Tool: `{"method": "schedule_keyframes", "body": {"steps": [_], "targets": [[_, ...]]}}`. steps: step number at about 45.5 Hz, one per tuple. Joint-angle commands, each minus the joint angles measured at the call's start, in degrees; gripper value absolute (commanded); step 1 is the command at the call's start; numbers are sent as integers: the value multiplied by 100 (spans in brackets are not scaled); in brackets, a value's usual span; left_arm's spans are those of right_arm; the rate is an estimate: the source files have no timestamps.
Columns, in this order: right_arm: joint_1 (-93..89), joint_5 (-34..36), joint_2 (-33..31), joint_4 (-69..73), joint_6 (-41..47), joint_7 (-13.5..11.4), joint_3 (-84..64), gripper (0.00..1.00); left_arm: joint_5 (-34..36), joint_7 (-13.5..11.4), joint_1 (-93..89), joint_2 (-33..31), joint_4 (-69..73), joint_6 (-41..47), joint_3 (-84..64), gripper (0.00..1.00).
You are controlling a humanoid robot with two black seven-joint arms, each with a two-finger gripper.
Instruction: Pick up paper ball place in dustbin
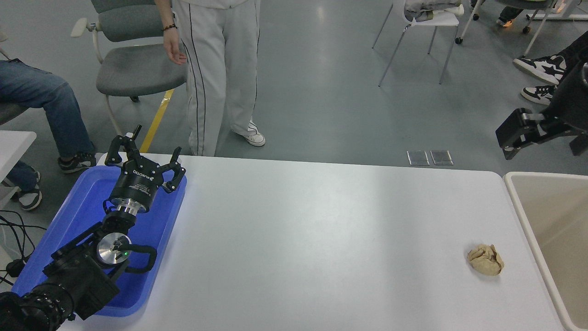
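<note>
The paper ball (485, 259), a tan crumpled wad, lies on the white table (321, 230) near its right front, just left of the dustbin. The dustbin (521, 209) is a cream bin with a thick pale rim at the right edge, and the part of its inside that shows is empty. My right gripper (512, 138) hangs in the air at the right edge, above and beyond the bin's far corner, well away from the ball and holding nothing. My left gripper (143, 158) is parked open and empty over the blue tray.
A shallow blue tray (82, 216) sits at the table's left under my left arm. A person in pale trousers (220, 78) stands at the far side, left of centre. Another person sits at far left. Chairs stand on the grey floor beyond.
</note>
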Motion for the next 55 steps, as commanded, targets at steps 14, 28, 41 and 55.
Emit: {"method": "schedule_keyframes", "body": {"steps": [14,28,41,55], "targets": [[38,0,-13,0,0,0,40,100,2,9,1,0,0,0,-2,100],[100,0,13,0,0,0,40,100,2,9,1,0,0,0,-2,100],[109,0,-13,0,0,0,49,100,2,9,1,0,0,-9,-2,100],[47,0,-13,0,0,0,101,100,2,9,1,0,-9,-9,-2,100]]}}
